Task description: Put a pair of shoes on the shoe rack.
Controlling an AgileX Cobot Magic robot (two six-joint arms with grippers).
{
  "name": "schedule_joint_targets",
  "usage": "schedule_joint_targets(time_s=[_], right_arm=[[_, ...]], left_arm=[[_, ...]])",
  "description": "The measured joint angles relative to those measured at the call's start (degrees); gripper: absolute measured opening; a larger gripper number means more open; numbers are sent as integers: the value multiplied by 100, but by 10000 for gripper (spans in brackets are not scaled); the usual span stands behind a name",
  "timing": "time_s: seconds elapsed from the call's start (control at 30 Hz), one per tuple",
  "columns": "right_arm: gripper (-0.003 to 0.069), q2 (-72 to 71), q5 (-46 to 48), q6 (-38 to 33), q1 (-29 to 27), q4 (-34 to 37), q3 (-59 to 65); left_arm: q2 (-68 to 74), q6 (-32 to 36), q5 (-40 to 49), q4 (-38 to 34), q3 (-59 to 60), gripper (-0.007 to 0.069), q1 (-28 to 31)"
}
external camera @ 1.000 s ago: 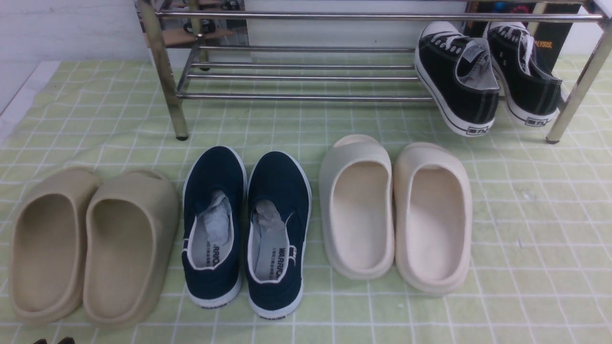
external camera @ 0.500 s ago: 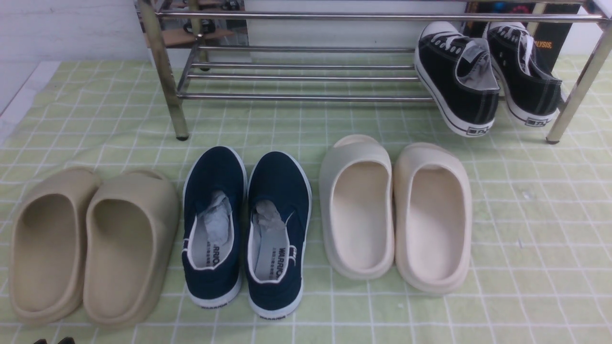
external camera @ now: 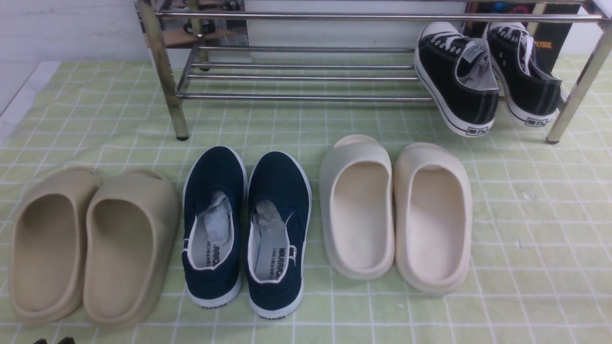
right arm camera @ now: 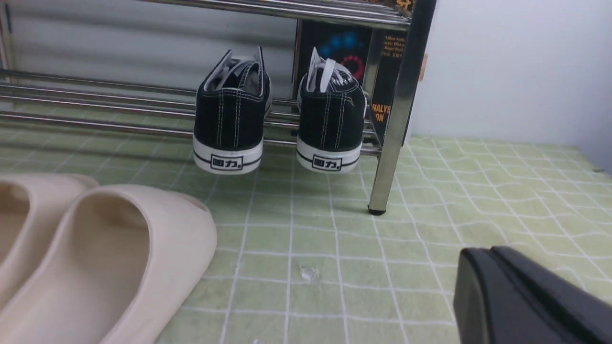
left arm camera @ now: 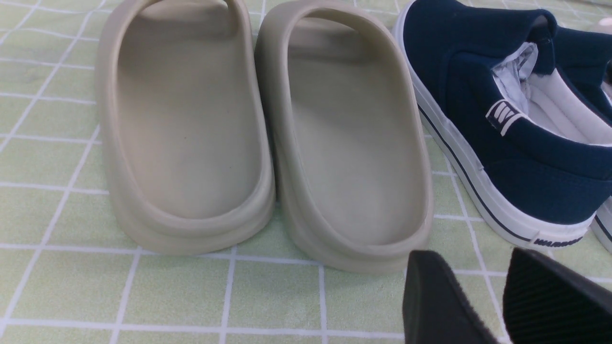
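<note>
The two black canvas sneakers, one on the left and one on the right, sit side by side on the lower shelf at the right end of the chrome shoe rack. Their toes point to the back and their heels hang over the front tube. The right wrist view shows their heels, left and right, and the rack. My left gripper is open and empty, low on the near side of the beige slides; its tips show at the front view's bottom edge. My right gripper is shut and empty, well short of the rack.
On the green checked cloth stand three pairs in a row: beige slides at left, navy slip-ons in the middle, cream slides at right. A dark box stands behind the rack's right end.
</note>
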Motion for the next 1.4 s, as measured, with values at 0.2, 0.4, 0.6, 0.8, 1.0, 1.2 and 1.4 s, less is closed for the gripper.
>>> schedule_joint_targets(time_s=[0.2, 0.4, 0.6, 0.8, 1.0, 1.2, 1.4], right_arm=[[5, -19, 97, 0, 0, 11, 229], [5, -95, 480, 2, 0, 11, 229], [5, -942, 964, 6, 0, -798, 229], [8, -1571, 1168, 6, 0, -2187, 229], [12, -1571, 1171, 6, 0, -2265, 229], [15, -1571, 1197, 189, 0, -2176, 229], [17, -1571, 1928, 2376, 0, -2192, 229]], left_arm=[[0, 0, 0, 0, 0, 238, 0], [0, 0, 0, 0, 0, 238, 0], [0, 0, 0, 0, 0, 238, 0], [-7, 0, 0, -5, 0, 238, 0], [-7, 0, 0, -5, 0, 238, 0], [-7, 0, 0, -5, 0, 238, 0], [-7, 0, 0, -5, 0, 238, 0]])
